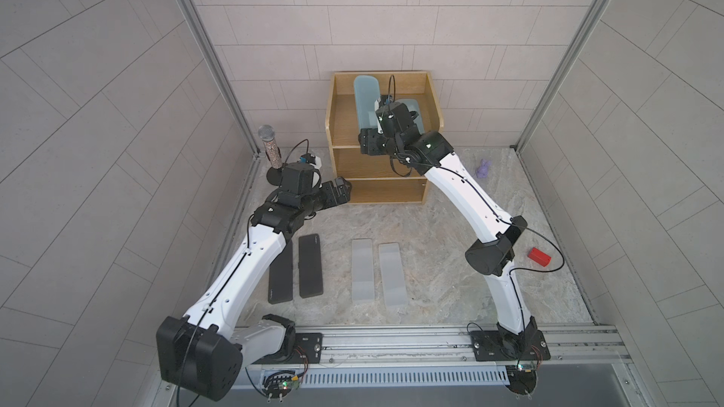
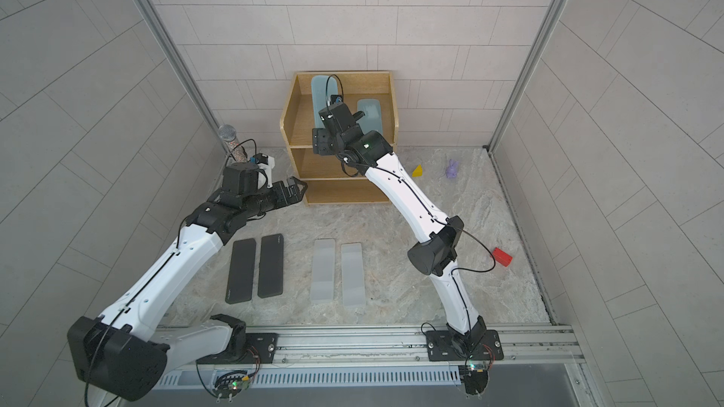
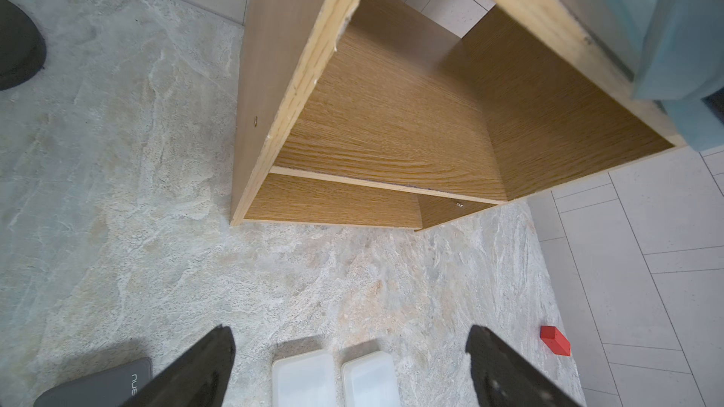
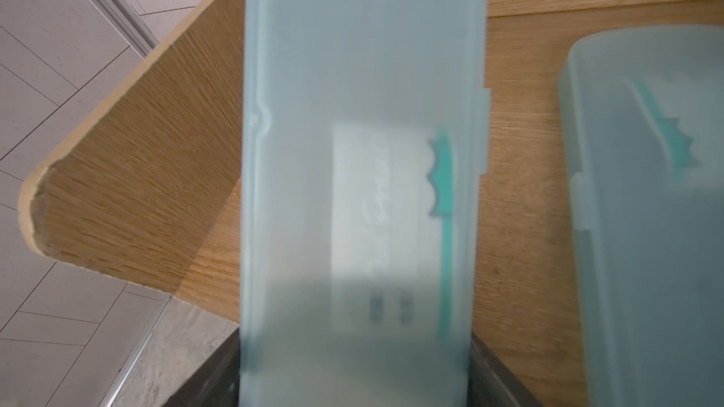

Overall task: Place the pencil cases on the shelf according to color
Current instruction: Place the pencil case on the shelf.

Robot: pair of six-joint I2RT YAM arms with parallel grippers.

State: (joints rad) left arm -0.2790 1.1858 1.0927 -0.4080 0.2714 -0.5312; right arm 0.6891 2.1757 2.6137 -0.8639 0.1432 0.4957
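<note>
At 12 o'clock on the table [image 1: 450, 228], the shelf [image 1: 384, 191] is noted, open front facing 6 o'clock. Over its top tier one light-blue case [image 4: 352, 72] is clamped in the right gripper [image 4: 354, 366]; a second light-blue case [image 2: 371, 115] lies at its 3 o'clock. Two black cases [image 1: 310, 266] are recorded at 7 o'clock, two grey cases [image 1: 362, 270] at 6 o'clock. The left gripper [image 3: 350, 332] is spread wide, empty.

The whole desk [image 1: 442, 236] is seen from high above its near edge in both top views, facing the far edge. The shelf [image 1: 344, 119] there is shared by all views, closely in both wrist views.
</note>
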